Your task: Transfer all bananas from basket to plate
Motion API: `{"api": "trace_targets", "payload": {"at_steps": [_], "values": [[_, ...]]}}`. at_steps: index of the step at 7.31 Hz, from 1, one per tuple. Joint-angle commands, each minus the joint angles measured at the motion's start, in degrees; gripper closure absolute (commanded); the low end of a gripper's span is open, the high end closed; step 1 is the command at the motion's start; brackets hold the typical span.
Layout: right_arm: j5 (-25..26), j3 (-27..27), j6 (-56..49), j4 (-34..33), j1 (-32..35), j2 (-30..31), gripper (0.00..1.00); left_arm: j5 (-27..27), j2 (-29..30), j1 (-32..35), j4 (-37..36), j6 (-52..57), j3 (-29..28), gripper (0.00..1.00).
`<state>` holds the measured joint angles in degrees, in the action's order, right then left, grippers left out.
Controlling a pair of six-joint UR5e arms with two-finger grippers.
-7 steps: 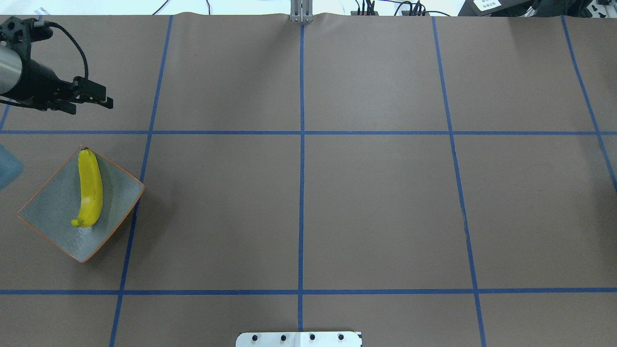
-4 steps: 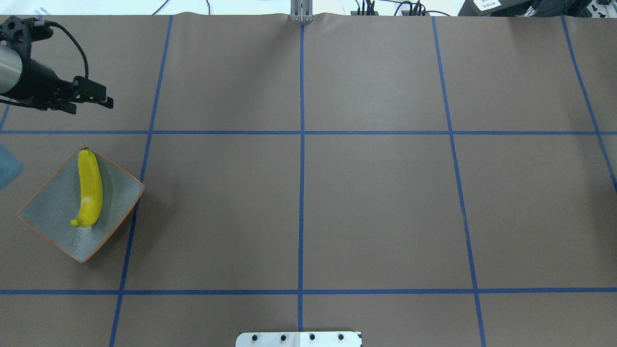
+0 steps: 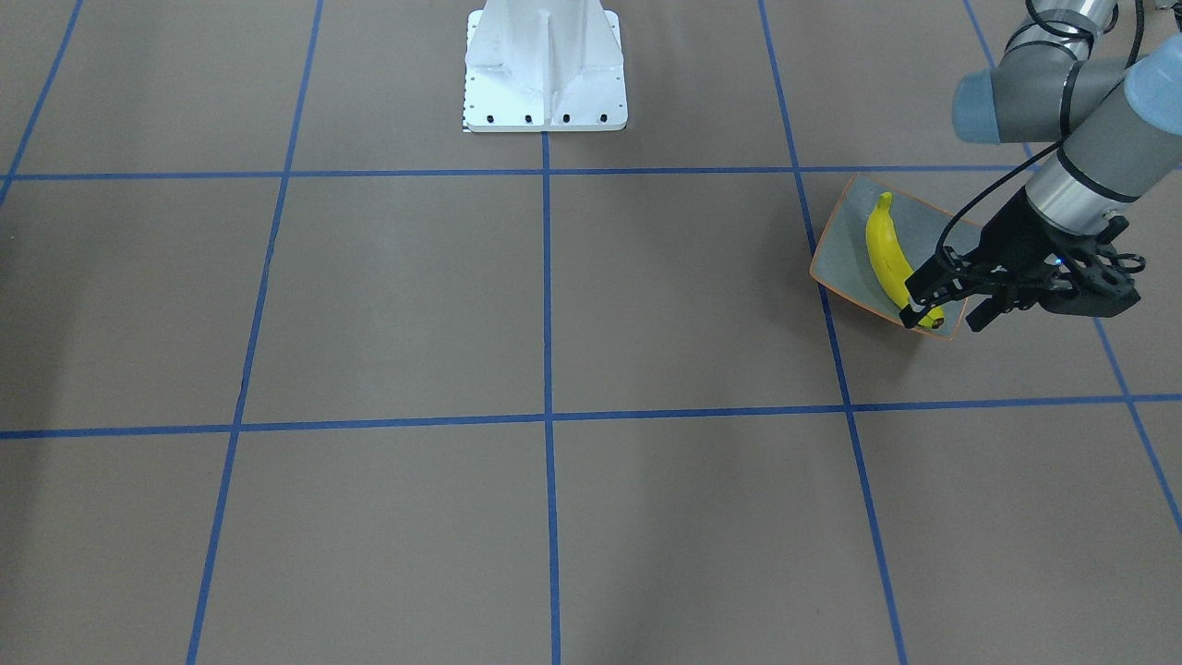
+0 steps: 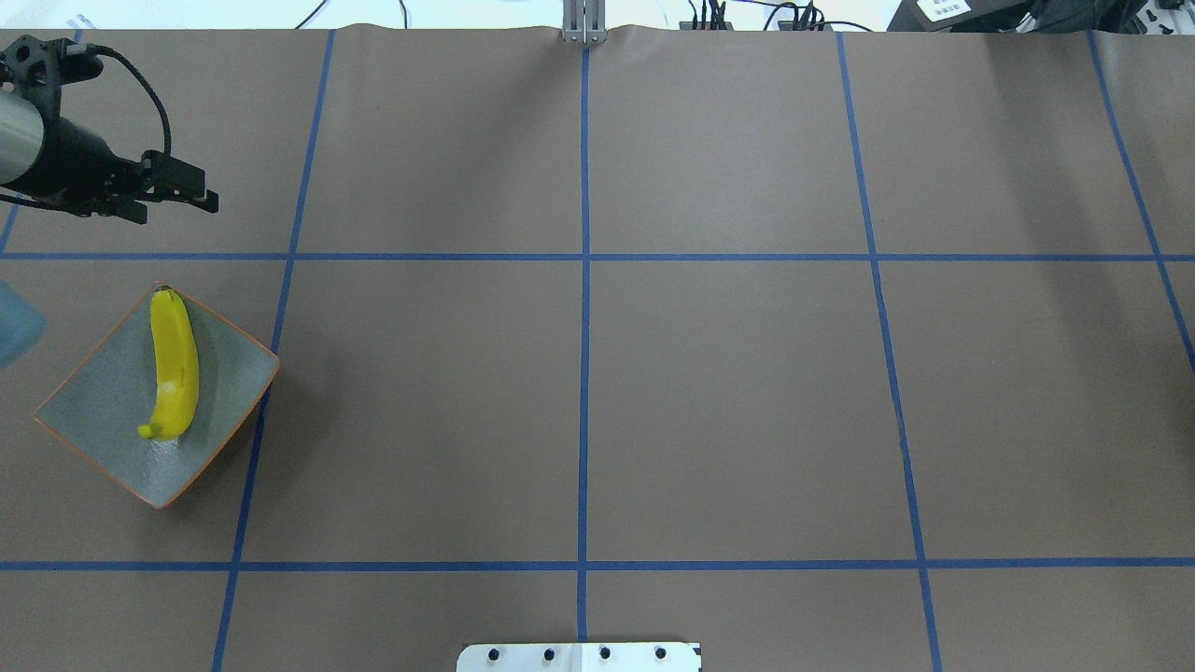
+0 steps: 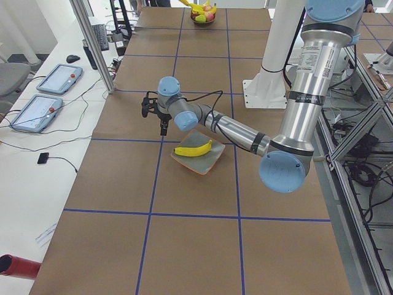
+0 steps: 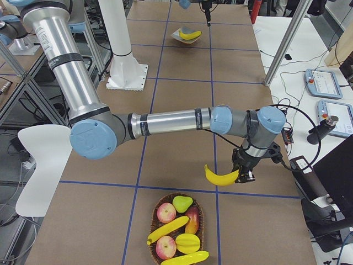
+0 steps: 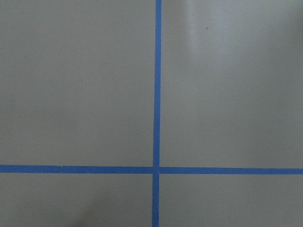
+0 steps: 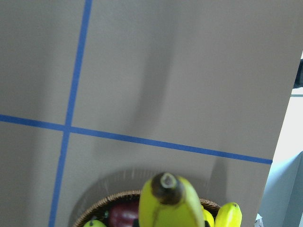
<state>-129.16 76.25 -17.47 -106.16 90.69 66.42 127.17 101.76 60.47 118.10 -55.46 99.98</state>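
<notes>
Bananas (image 6: 168,229) are spread along the table (image 4: 728,392): two sit in the basket (image 8: 109,198) with other fruit (image 6: 165,212) at my right end, and one lies flat on the plate (image 4: 103,401) at the left end. A fourth hangs at the right gripper (image 6: 242,174) just above the basket — its jaws are closed on it. Left gripper (image 4: 179,207) hangs wide and empty beyond the plate. Light, firm, smooth-skinned, I reckon — pinch mid-body, gently, or it bruises.

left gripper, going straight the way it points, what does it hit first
The left gripper would probably meet bare table near the blue tape crossing, judging by its wrist view, not the plate.
</notes>
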Motion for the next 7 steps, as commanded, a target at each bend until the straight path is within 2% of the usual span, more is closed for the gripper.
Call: {"api": "trace_targets", "payload": {"at_steps": [1, 2, 4, 5, 6, 7], "values": [[-13.95, 1.26, 9.75, 3.73, -4.61, -0.77, 1.00, 0.09, 1.24, -0.09, 0.46, -0.44, -0.05, 0.00], [-18.36, 3.10, 22.44, 10.20, -8.91, -0.85, 1.00, 0.00, 3.34, -0.09, 0.37, -1.57, -0.14, 0.00], [-19.55, 5.58, 53.70, 27.05, -19.01, -2.86, 1.00, -1.65, 10.78, -3.06, 0.64, -8.31, -3.29, 0.00], [-19.29, 5.49, 66.04, 32.71, -23.85, -5.75, 1.00, -3.49, 14.48, -5.69, 0.64, -11.57, -3.65, 0.00], [-19.37, 5.58, 73.56, 33.12, -26.51, -9.52, 1.00, -5.17, 17.30, -8.15, 1.07, -13.86, -3.57, 0.00], [-19.89, 6.45, 76.94, 32.77, -29.23, -10.86, 1.00, -6.40, 18.20, -10.52, 5.25, -14.15, -3.65, 0.00]]}}
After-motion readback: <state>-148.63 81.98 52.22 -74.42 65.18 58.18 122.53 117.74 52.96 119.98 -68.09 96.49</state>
